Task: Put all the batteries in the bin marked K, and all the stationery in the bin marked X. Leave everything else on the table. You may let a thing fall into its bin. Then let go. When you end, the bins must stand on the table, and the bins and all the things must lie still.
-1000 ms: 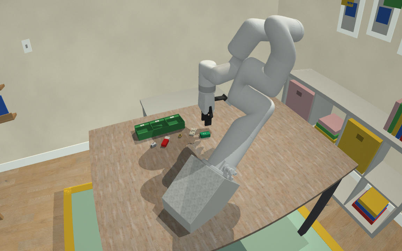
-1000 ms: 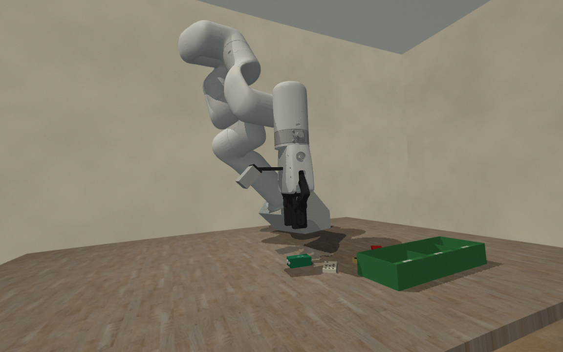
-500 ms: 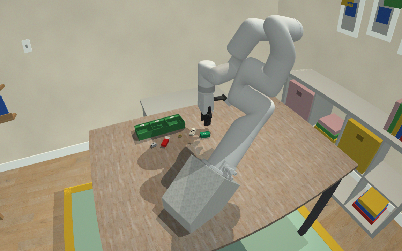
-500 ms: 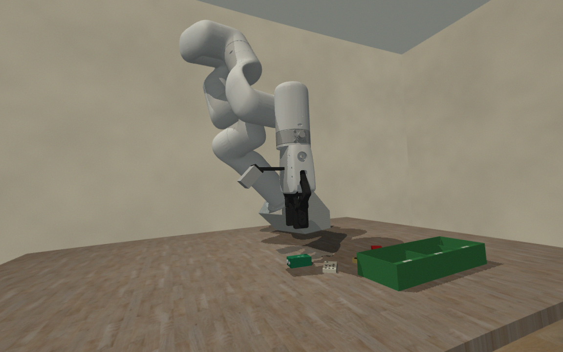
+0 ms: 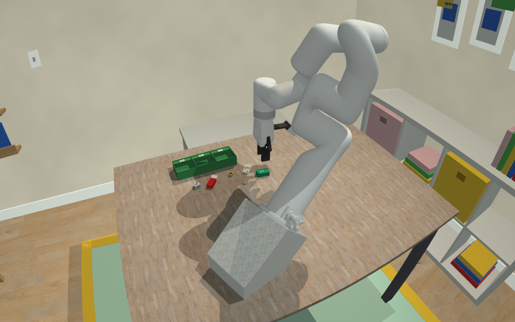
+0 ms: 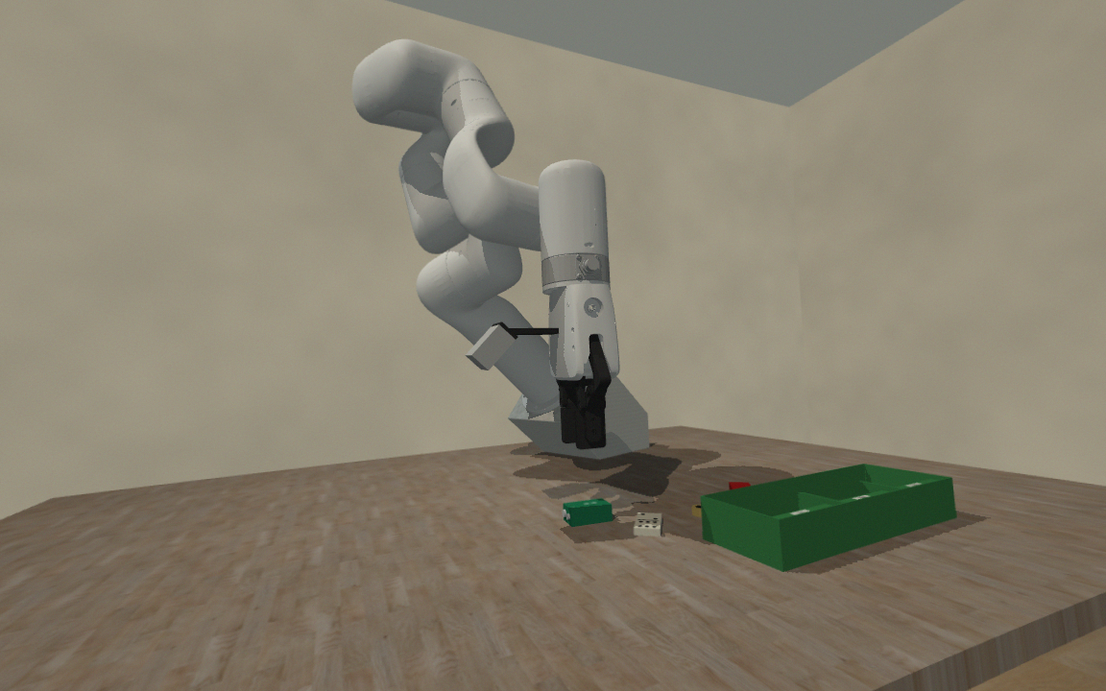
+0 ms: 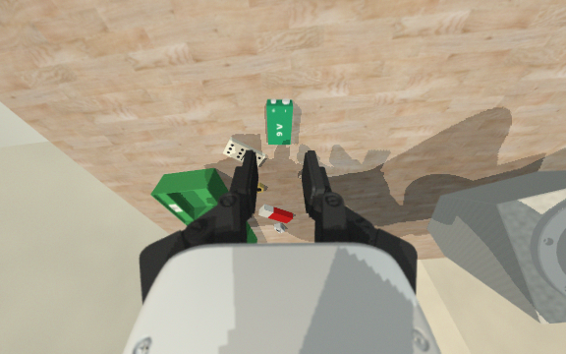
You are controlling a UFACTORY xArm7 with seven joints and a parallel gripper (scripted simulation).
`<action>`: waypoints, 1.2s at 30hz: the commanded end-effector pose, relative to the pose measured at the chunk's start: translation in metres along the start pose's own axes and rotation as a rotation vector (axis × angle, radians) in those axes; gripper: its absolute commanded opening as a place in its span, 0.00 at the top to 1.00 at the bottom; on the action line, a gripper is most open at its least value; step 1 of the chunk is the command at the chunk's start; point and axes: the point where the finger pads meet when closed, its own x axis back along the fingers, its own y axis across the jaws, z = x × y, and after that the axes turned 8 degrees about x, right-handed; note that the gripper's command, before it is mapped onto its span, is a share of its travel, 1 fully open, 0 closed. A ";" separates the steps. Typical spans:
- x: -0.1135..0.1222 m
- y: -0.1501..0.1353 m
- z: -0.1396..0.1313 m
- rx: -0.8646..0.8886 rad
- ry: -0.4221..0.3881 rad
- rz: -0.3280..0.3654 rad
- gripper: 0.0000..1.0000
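Gripper point(image 7: 277, 169) is hanging half-open and empty above the table. 9V battery point(image 7: 278, 121) is lying just above the fingertips in the wrist frame, centre. Risk: descending off-centre, a finger is clipping the domino point(image 7: 238, 149) beside it and scattering things. Green bins point(image 6: 831, 512), lower right in the exterior view, are looking empty; labels unreadable.

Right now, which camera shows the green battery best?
The wrist view: the battery lies unobstructed ahead of the open pincer, with its 9V marking and terminals readable. The top view shows it as a small green block near the domino. The exterior view shows only its low side.
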 end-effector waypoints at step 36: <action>-0.065 -0.003 0.000 0.000 0.000 0.003 0.58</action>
